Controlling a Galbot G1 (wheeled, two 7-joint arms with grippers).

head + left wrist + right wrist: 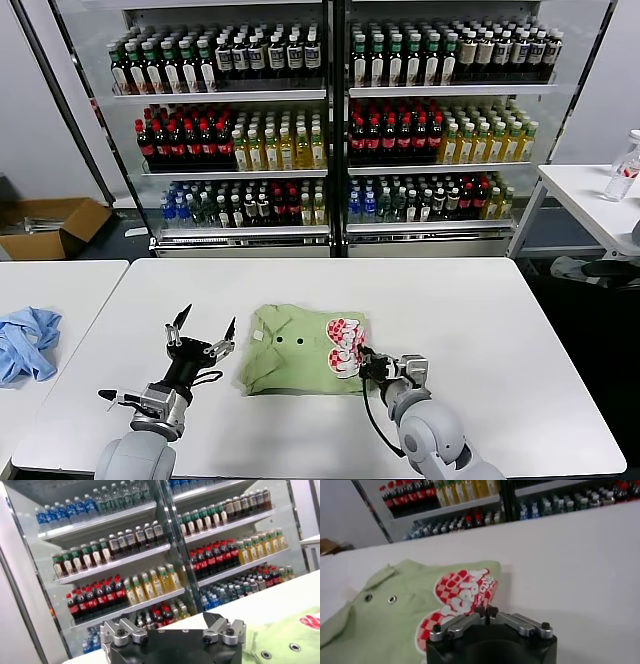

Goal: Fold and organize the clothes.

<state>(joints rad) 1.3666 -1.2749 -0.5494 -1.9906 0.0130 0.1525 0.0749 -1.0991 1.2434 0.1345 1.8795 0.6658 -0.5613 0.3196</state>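
Observation:
A light green polo shirt (290,355) lies folded on the white table (480,330), collar and dark buttons up, with the red-and-white checkered logo (343,345) at its right side. My right gripper (361,365) is shut, its tips at the shirt's right edge by the logo; in the right wrist view the gripper (485,612) shows closed just over the logo (460,597). I cannot tell whether fabric is pinched. My left gripper (206,324) is open and empty, raised just left of the shirt; it also shows in the left wrist view (172,626), with the shirt (285,640) beside it.
A crumpled blue cloth (26,341) lies on the separate table at the left. Drink shelves (330,130) stand behind the table. A cardboard box (45,226) sits on the floor at the far left. A side table with a bottle (622,168) is at the right.

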